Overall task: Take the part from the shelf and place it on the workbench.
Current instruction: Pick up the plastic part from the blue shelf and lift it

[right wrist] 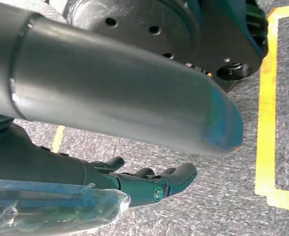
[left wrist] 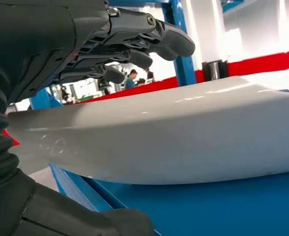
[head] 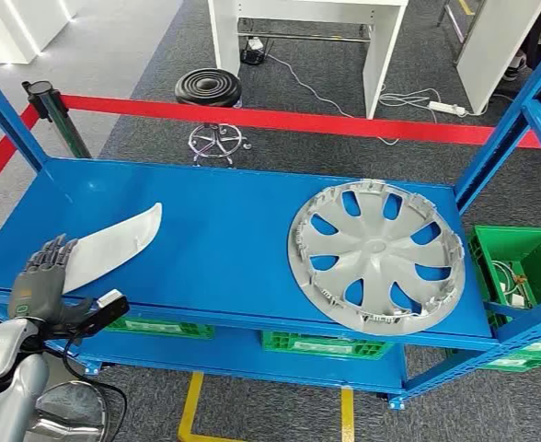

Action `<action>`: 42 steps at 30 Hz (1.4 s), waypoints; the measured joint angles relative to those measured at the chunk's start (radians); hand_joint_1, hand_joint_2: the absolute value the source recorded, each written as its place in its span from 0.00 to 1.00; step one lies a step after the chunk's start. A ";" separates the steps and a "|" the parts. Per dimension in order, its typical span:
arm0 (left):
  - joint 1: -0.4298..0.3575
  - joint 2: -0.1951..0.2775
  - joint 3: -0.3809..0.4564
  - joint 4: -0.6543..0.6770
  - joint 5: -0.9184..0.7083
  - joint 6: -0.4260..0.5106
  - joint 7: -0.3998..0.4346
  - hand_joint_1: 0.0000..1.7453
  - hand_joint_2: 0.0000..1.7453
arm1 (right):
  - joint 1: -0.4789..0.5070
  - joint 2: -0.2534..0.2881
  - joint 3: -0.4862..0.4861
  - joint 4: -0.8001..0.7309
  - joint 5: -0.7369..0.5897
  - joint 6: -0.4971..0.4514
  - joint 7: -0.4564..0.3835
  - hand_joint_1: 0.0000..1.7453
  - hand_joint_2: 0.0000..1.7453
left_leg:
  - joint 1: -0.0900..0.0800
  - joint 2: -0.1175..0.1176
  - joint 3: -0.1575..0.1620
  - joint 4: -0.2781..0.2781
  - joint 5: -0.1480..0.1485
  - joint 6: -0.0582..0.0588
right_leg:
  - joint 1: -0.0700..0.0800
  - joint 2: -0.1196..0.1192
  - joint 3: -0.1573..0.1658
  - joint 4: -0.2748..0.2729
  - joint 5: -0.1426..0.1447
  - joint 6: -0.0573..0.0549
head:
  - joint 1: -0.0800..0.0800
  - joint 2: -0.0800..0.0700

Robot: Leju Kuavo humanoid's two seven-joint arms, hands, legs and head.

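A long white curved part (head: pixel 115 244) lies at the left end of the blue shelf (head: pixel 219 221). My left hand (head: pixel 42 276) is at its near end. In the left wrist view the dark fingers (left wrist: pixel 165 39) reach over the white part (left wrist: pixel 172 137) with a gap of daylight between them, and the thumb (left wrist: pixel 128 223) sits below it, so nothing is gripped. My right hand (right wrist: pixel 135 182) hangs beside my body over the grey floor, its fingers stretched out and holding nothing.
A large silver hubcap (head: pixel 377 253) lies on the right half of the shelf. Green crates (head: pixel 524 262) stand at the right and under the shelf. Blue uprights frame both ends. Behind are a red barrier tape (head: pixel 289 118) and a black stool (head: pixel 209 89).
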 joint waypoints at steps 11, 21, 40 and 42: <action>-0.006 -0.017 0.001 0.069 -0.001 0.025 -0.004 1.00 1.00 | -0.005 0.000 -0.006 0.000 0.010 -0.007 0.020 0.00 0.00 | 0.000 0.000 0.001 0.000 0.000 0.000 | 0.000 -0.001 -0.001 0.000 0.000 0.000 | 0.000 0.000; -0.011 -0.037 0.000 0.113 -0.036 0.113 -0.020 1.00 1.00 | -0.003 0.000 -0.007 0.000 0.019 -0.015 0.032 0.00 0.00 | 0.000 0.000 0.002 0.000 0.000 0.000 | 0.000 0.000 0.001 0.000 0.000 0.000 | 0.000 0.000; -0.038 0.039 -0.060 -0.125 -0.336 0.519 0.050 1.00 1.00 | -0.007 0.013 -0.009 0.000 0.018 0.004 -0.020 0.00 0.00 | 0.000 0.000 0.001 0.000 0.000 -0.001 | 0.000 0.000 -0.006 0.000 -0.001 -0.001 | 0.000 0.000; -0.045 0.053 -0.062 -0.143 -0.336 0.526 0.046 1.00 1.00 | -0.007 0.014 -0.009 0.000 0.018 0.005 -0.022 0.00 0.00 | 0.000 0.000 0.001 -0.001 0.000 -0.001 | 0.000 0.000 -0.005 0.000 -0.001 -0.001 | 0.000 0.000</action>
